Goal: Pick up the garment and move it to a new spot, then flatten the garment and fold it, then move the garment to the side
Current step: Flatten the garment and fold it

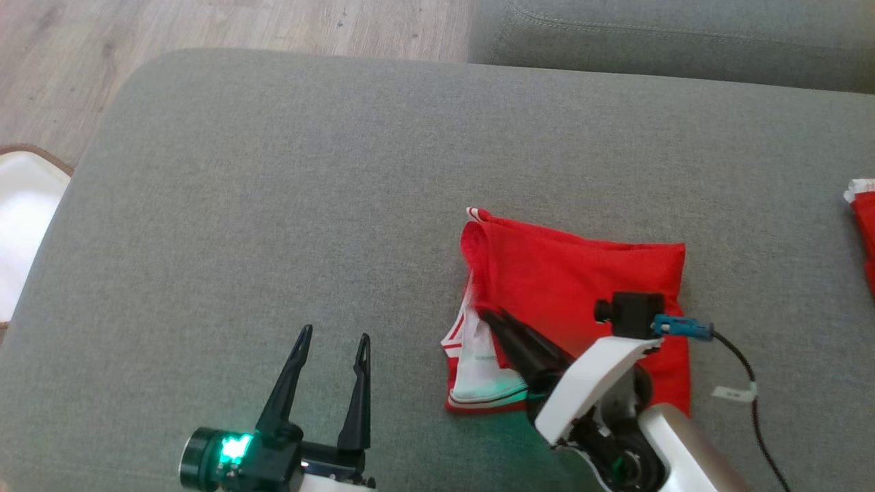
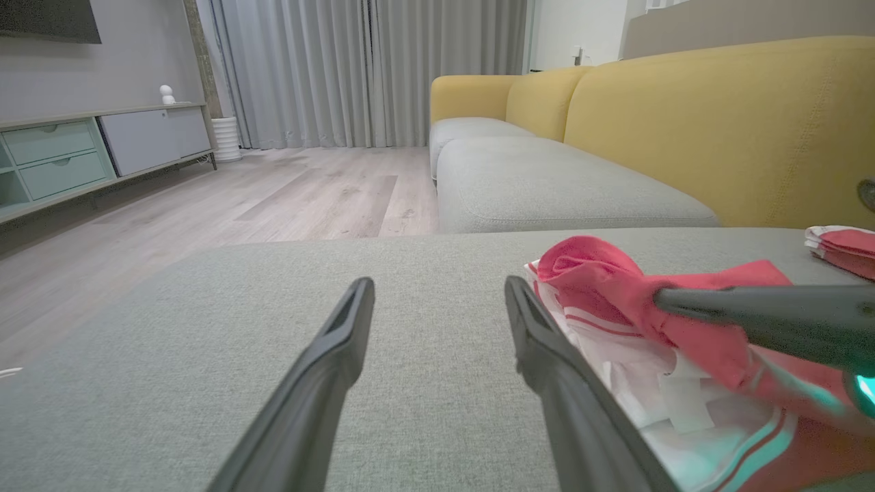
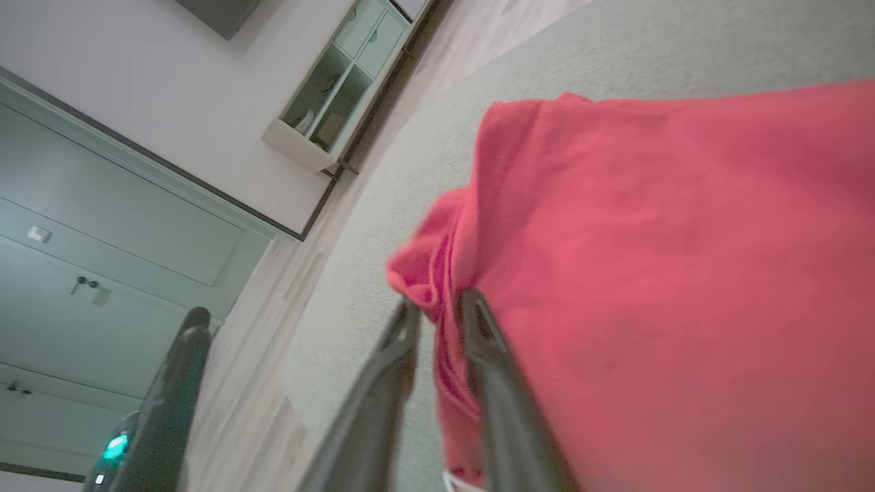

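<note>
A red garment (image 1: pixel 581 287) with white, red-striped trim lies partly folded on the grey cushion (image 1: pixel 273 205), right of centre. My right gripper (image 1: pixel 487 316) is opening around a fold of its left edge; the right wrist view shows red cloth (image 3: pixel 615 273) between the fingers (image 3: pixel 383 369). My left gripper (image 1: pixel 333 335) stands open over bare cushion to the left of the garment, nothing between its fingers. In the left wrist view the garment (image 2: pixel 615 287) lies just right of my open fingers (image 2: pixel 540 342), with the right gripper's dark finger (image 2: pixel 765 314) across it.
Another red and white cloth (image 1: pixel 863 225) lies at the cushion's far right edge. Wooden floor (image 1: pixel 205 27) lies beyond the cushion, a white rug (image 1: pixel 20 219) to the left. A yellow sofa (image 2: pixel 683 123) stands behind. A cable (image 1: pixel 752 383) hangs from my right wrist.
</note>
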